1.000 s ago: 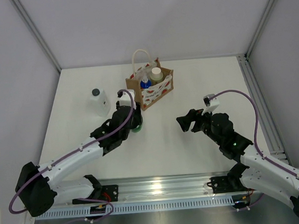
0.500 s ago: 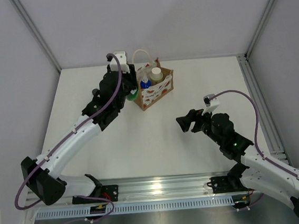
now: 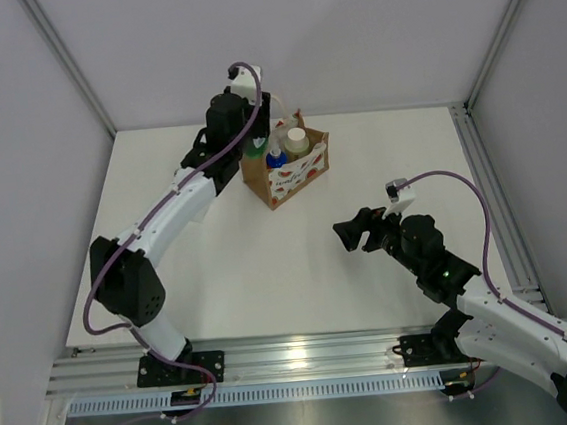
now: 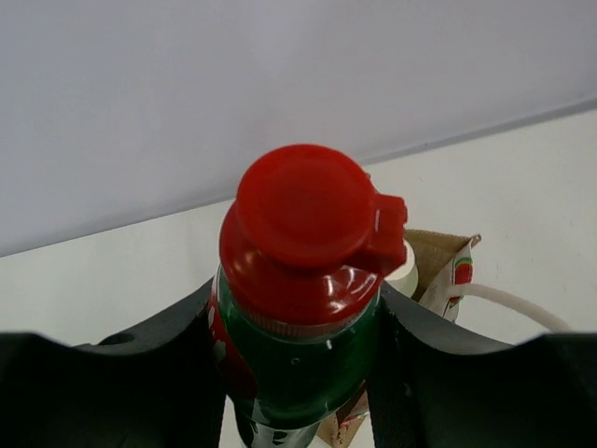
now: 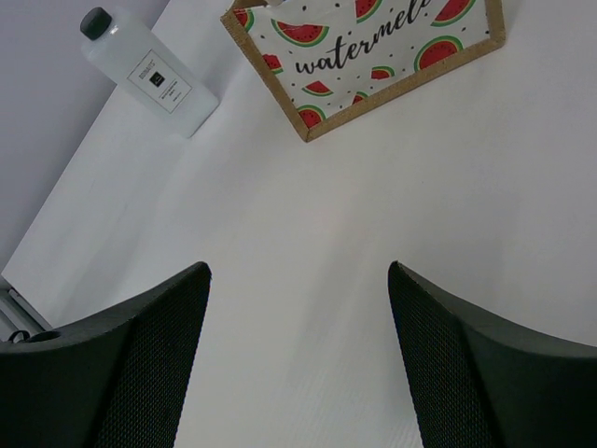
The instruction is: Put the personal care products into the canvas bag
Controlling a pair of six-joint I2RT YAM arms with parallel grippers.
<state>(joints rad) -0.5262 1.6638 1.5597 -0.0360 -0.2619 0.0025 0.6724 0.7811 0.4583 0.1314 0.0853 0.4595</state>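
Bagging the dark green bottle (image 4: pixel 298 373), clamped in left claw (image 3: pixel 253 140) at the left rim of the canvas bag (image 3: pixel 295 177), needing centring over the opening before lowering and letting go, with right claw (image 5: pixel 298 355) idling apart and empty, white bottle (image 5: pixel 149 77) waiting on the worktop (image 3: pixel 379 163).

White arms (image 3: pixel 164 224) with black joints, purple cables (image 3: pixel 483 218), black right end effector (image 3: pixel 348 234).

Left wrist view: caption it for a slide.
Left gripper holds the red-capped green bottle near the canvas bag.
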